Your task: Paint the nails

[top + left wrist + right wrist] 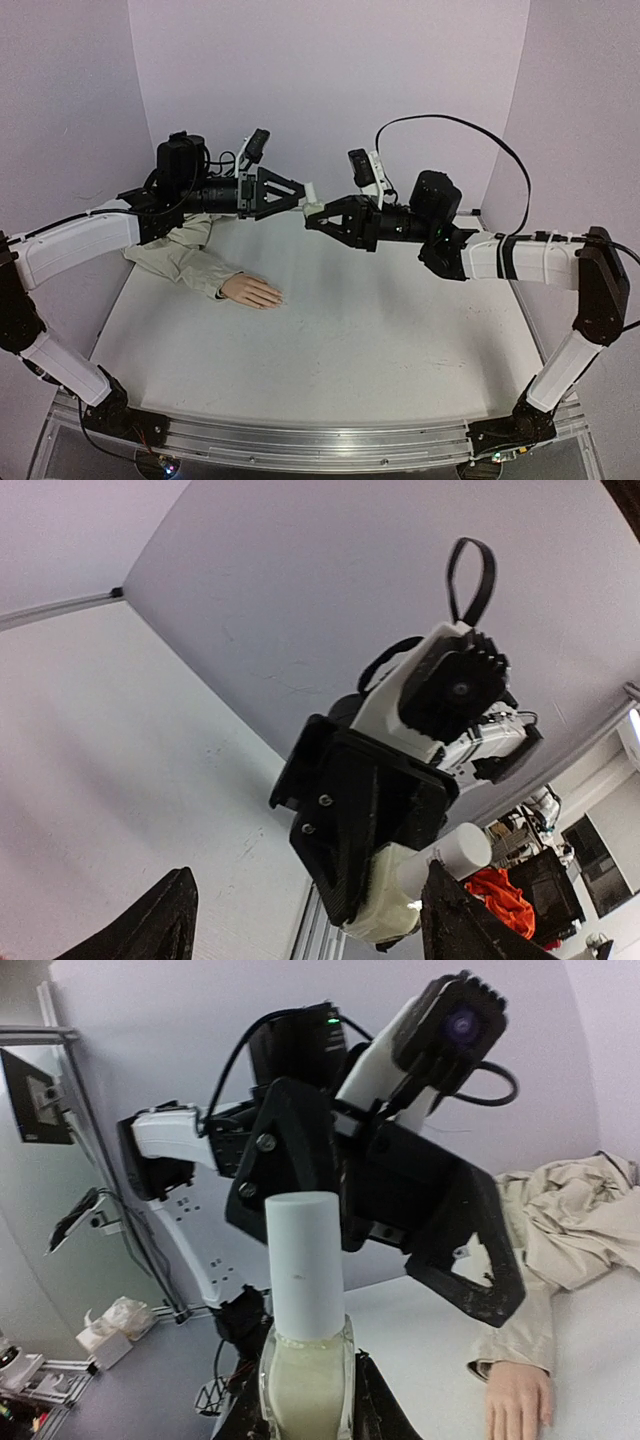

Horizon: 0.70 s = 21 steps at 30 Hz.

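Right wrist, unlike left wrist, shows mannequin hand [520, 1405] beyond bottle [305, 1380].

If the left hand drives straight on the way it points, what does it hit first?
Most likely the white cap of the bottle held in the right hand. It sits just ahead of the left hand, though depth is unclear.

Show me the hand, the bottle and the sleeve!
hand [255, 291], top view, on its back.
bottle [305, 1260], right wrist view, on its white cap.
sleeve [180, 255], top view, on its middle folds.
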Each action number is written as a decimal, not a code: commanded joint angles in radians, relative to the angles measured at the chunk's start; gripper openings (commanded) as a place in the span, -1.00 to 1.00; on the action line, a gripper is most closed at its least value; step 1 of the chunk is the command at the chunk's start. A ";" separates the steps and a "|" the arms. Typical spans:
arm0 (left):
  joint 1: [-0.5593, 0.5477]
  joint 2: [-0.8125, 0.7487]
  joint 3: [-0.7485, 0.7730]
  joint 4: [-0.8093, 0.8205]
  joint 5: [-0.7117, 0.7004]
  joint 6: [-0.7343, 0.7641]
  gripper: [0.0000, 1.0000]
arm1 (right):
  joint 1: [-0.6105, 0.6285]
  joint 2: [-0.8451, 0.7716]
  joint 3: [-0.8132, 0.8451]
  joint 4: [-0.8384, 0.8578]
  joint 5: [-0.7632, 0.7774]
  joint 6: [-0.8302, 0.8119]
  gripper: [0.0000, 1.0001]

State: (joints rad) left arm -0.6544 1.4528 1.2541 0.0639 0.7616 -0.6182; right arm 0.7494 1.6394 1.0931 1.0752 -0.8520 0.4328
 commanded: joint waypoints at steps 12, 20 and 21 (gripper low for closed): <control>-0.070 -0.031 0.032 0.230 0.187 0.040 0.57 | 0.007 0.060 0.051 0.253 -0.119 0.175 -1.00; -0.082 -0.002 0.057 0.231 0.158 0.030 -0.06 | 0.007 0.053 0.037 0.258 -0.119 0.171 -1.00; -0.082 0.001 0.056 0.230 0.153 0.029 -0.14 | 0.007 0.049 0.033 0.258 -0.113 0.167 -1.00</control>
State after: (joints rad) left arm -0.7288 1.4536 1.2572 0.2382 0.9112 -0.5961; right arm 0.7547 1.7153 1.1046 1.2404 -0.9665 0.5964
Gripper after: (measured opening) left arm 0.487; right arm 0.215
